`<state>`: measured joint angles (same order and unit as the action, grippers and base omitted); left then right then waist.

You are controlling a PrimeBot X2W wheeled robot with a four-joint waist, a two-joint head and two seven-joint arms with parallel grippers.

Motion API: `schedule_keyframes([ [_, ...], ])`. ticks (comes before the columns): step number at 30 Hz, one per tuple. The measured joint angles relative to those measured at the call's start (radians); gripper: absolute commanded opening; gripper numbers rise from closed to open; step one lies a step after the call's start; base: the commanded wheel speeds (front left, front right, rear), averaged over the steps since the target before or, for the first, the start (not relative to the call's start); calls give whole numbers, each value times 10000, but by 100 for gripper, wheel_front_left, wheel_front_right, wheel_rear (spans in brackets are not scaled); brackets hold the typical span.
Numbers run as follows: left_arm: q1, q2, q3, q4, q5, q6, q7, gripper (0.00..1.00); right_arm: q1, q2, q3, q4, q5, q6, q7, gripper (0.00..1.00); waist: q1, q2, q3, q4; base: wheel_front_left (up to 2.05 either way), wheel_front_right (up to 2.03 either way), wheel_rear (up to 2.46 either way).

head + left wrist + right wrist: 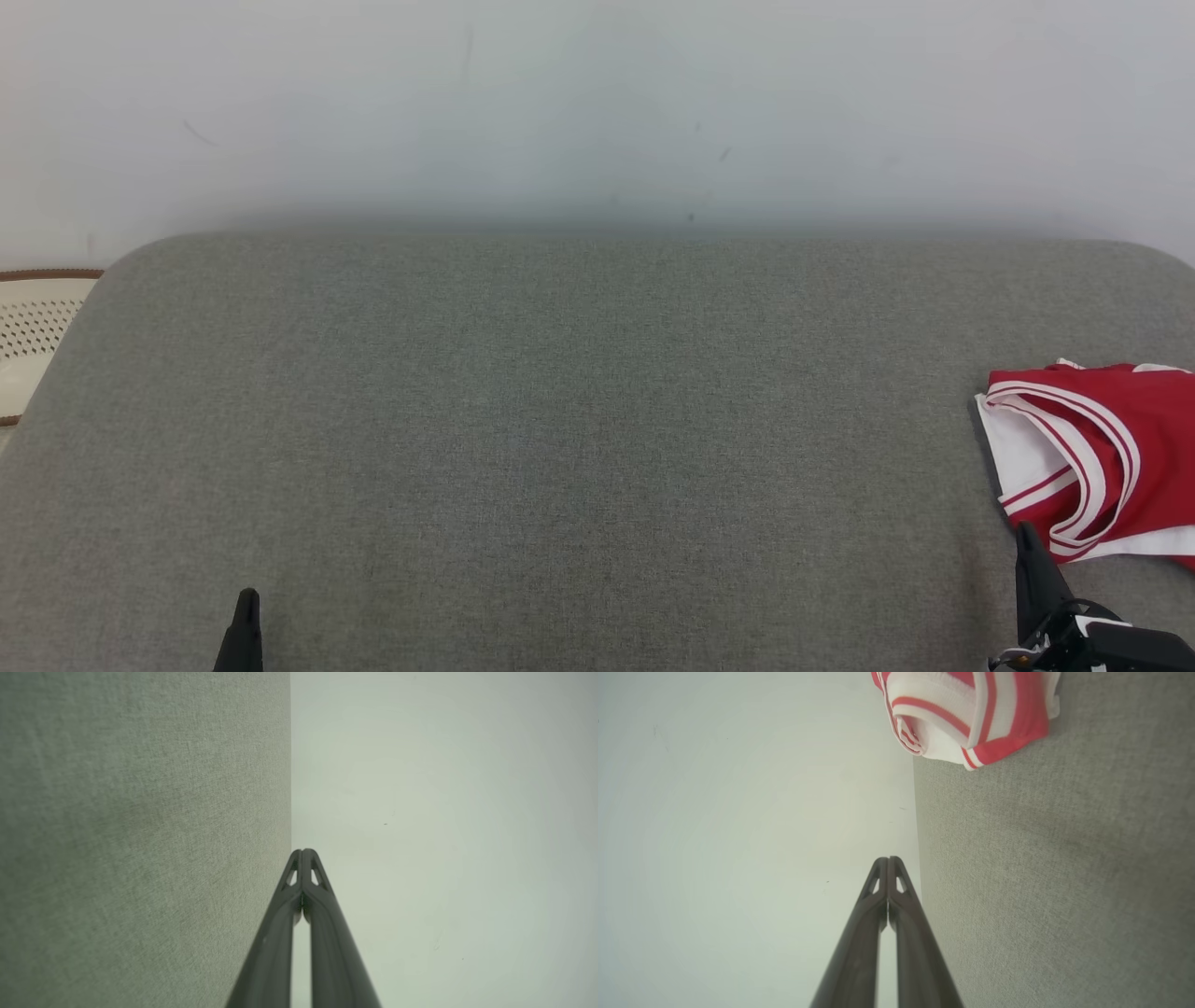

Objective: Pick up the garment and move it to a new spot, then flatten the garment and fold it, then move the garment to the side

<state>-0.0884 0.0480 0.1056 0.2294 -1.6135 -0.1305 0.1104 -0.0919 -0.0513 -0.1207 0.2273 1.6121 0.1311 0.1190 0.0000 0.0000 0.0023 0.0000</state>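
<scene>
1. Garment: a crumpled red fabric jersey with white striped trim [1111,457]. It lies on the grey woven upholstered surface [560,420] at the middle of the head view's right edge.
2. Right gripper [1025,534], lower right of the head view, has its dark fingers pointing up the frame toward the garment's lower-left hem. In the right wrist view the fingertips meet with nothing between them [888,859]. The garment [966,714] sits at the top of that frame, ahead of the tips and apart from them.
3. Left gripper [247,599], lower left of the head view, is well apart from the garment. The left wrist view shows its tips pressed together and empty [302,851].
4. Deciding relation, as a judgement: the right arm is much the nearer. It would need to part its fingers before reaching up-frame to the hem.
5. Hidden or unclear: the frame edge cuts off the garment's right part, so its full outline and long axis cannot be told. Bunched folds hide which opening faces the gripper.
6. Also present: a pale wall [597,112] and, at the left edge, a cream perforated object with a brown rim [37,327].
</scene>
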Motion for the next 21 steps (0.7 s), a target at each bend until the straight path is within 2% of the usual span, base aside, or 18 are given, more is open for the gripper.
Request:
schedule_keyframes([
  [21,-3,4,2,-2,0,0,0,0,0,6,0,-2,0,0,2,0,-1,0,0,0,0,0,0],
])
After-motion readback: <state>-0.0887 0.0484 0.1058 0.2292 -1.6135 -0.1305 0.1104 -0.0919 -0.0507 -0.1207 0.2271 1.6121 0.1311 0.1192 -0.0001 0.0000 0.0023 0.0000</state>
